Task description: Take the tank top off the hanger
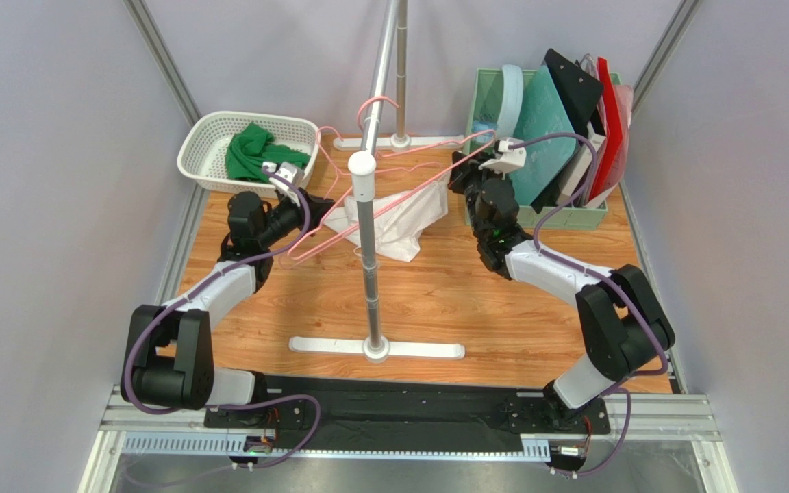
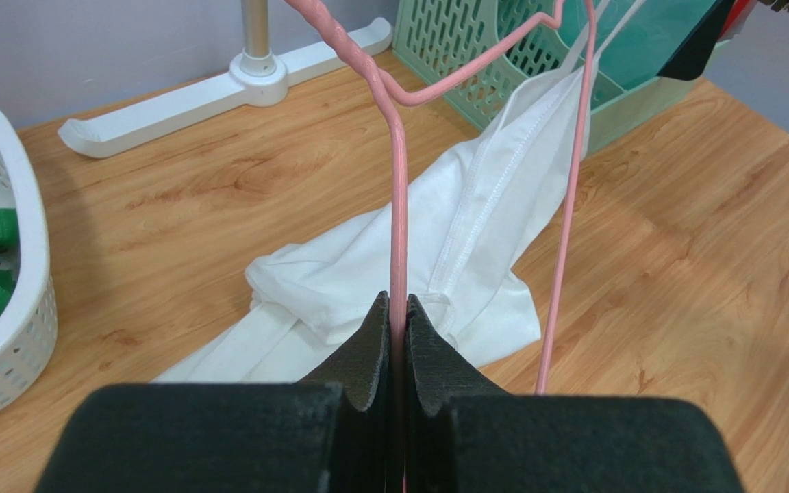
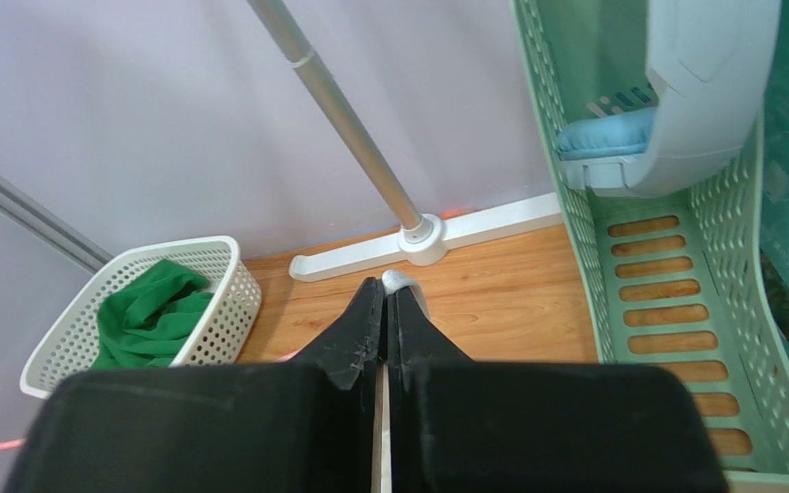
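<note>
A pink wire hanger hangs tilted by its hook from the silver rail. The white tank top droops from it onto the wooden table, one strap still running up along the hanger toward the right. My left gripper is shut on the hanger's wire; the left wrist view shows the pink wire pinched between the closed jaws, with the tank top crumpled beyond. My right gripper is shut on a thin strip of the tank top's white fabric, which pokes out past the fingertips.
A white basket holding green cloth stands at the back left. A green crate with folders and boards stands at the back right, close to my right gripper. The rack's upright pole and foot stand mid-table.
</note>
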Motion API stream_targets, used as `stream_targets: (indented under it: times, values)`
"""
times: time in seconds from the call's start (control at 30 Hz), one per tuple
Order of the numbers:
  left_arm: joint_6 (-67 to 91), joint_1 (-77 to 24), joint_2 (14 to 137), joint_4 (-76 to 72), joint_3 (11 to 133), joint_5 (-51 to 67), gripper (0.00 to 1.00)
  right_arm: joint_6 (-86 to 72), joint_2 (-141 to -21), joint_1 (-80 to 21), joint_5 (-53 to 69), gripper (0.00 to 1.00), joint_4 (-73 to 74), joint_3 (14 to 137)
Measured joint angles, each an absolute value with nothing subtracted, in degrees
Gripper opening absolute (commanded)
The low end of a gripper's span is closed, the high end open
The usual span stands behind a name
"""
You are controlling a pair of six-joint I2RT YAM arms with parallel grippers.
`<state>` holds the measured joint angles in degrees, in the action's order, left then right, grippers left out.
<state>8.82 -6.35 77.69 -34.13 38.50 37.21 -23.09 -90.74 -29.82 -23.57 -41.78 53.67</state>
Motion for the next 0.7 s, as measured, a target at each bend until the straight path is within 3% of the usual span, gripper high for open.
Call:
stream_targets:
  times: [0.47,0.7]
  values:
    - [8.82,-6.35,77.69,-34.11,38.5,36.97,0.0,-27.29,-87.53,-28.69,-23.49,0.0,-36.03,50.52]
    - [8.84,-6.35,77.69,-34.11,38.52,36.91,0.0,-30.28,-86.78,-29.04,-17.47,0.0,-33.65,44.86]
